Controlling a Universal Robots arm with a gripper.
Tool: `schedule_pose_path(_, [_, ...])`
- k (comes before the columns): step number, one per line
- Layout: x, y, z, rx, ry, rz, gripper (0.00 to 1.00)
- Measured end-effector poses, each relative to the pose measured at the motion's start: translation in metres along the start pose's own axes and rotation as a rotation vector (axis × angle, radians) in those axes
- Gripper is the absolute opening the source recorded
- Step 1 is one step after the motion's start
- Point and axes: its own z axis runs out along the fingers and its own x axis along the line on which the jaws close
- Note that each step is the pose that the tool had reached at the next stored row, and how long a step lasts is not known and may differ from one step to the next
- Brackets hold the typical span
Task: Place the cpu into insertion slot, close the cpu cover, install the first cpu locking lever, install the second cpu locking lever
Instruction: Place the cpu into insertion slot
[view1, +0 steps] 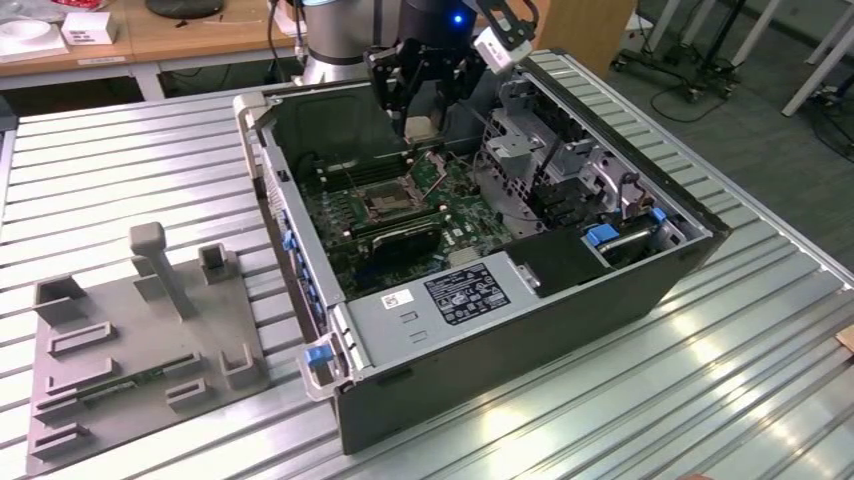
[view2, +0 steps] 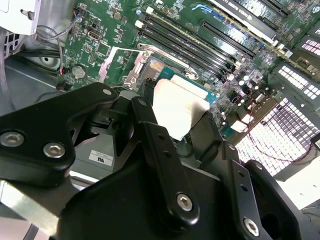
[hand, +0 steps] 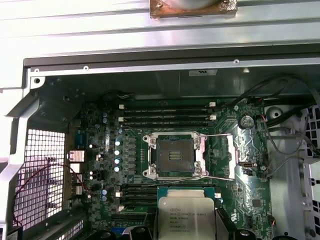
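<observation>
Between gripper (view1: 418, 128) and insertion slot (hand: 174, 155): open air, socket uncovered.
Flanking that slot: low black memory slots (hand: 165, 114).
Close beside gripper, exterior view's right: tall grey drive cage (view1: 521, 150).
Exterior view's left of gripper: upright case wall (view1: 320, 118).

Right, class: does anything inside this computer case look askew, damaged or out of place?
Nothing stands out. The chip sits squarely in the jaws above the board, and the socket is open and empty.

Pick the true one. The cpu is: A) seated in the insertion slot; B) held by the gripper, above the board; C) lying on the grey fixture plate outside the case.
B: the cpu sits clamped in the gripper, and the insertion slot lies empty.
</observation>
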Motion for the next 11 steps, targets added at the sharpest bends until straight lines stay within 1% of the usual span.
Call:
schedule_pose_path(2, [0.0,-0.0001,0.0009,-0.0017,-0.0001,0.0,0.54])
schedule_pose_path(11, [0.0,-0.0001,0.0014,-0.0019,0.0,0.0,0.54])
